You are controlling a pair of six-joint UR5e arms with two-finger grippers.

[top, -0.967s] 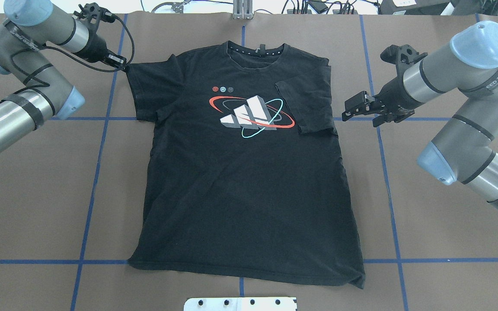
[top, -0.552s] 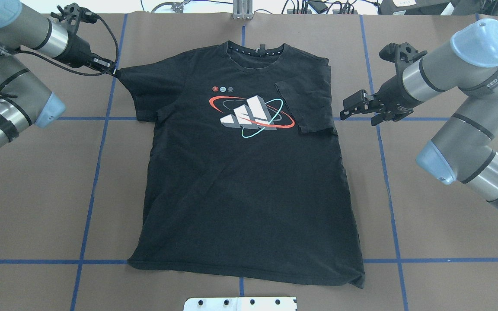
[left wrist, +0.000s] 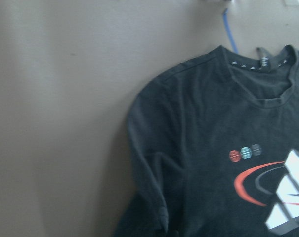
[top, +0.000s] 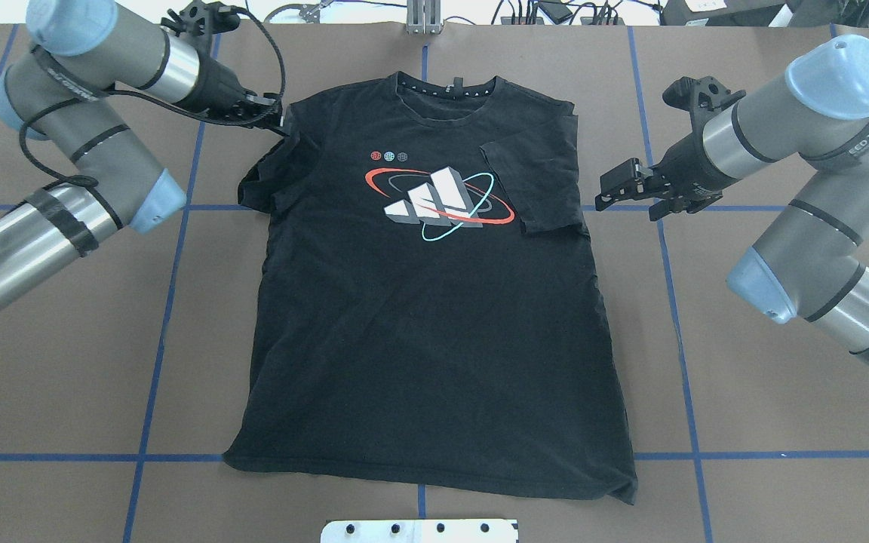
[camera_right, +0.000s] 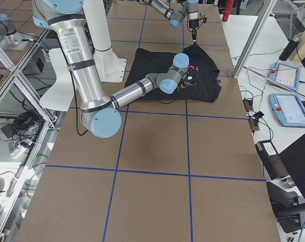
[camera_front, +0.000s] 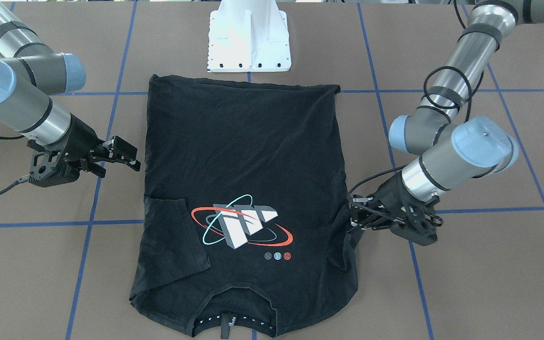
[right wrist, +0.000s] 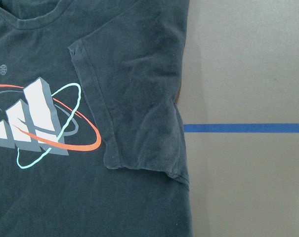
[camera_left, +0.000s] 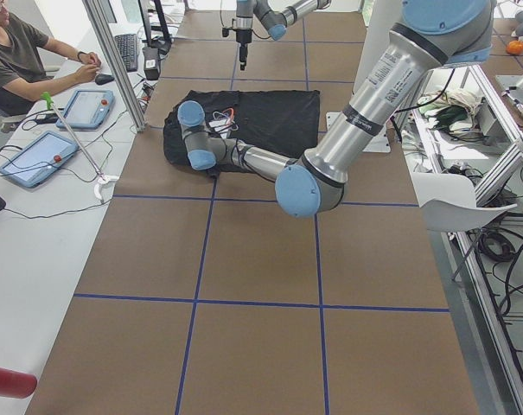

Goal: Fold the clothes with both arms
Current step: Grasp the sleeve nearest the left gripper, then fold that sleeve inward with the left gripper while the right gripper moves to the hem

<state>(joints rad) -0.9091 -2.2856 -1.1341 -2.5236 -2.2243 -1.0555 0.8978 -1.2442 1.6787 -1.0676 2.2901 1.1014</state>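
Black T-shirt (top: 434,339) is lying flat and face up in the middle of the brown table (top: 766,422), just beyond the white pedestal (camera_front: 249,42). Its long axis is running straight away from the robot. The collar (top: 446,89) is pointing toward the table's far side and the hem (top: 427,477) is lying nearest the pedestal. The red, teal and white chest graphic (top: 438,202) is facing upward, with 3 small dots (top: 389,156) sitting between it and the collar.

The right sleeve (top: 536,181) is lying folded inward over the chest, its cuff just beside the graphic. The left sleeve (top: 257,177) is bunching in loose folds against the body of the shirt. The left gripper (top: 277,123) is clenching the cloth at that sleeve's cuff, its fingers pressing together on the fabric. In the exterior right view it is holding that corner a little off the table.

The right gripper (top: 606,186) is hovering just beside the shirt's right edge, level with the folded sleeve. Its 2 fingers are standing apart with nothing between them.

Blue tape lines (top: 155,332) are crossing the table in a grid, and 1 of them is passing under the hem. The right wrist view is looking down on the folded sleeve, and the left wrist view is taking in the collar and the rumpled left shoulder.
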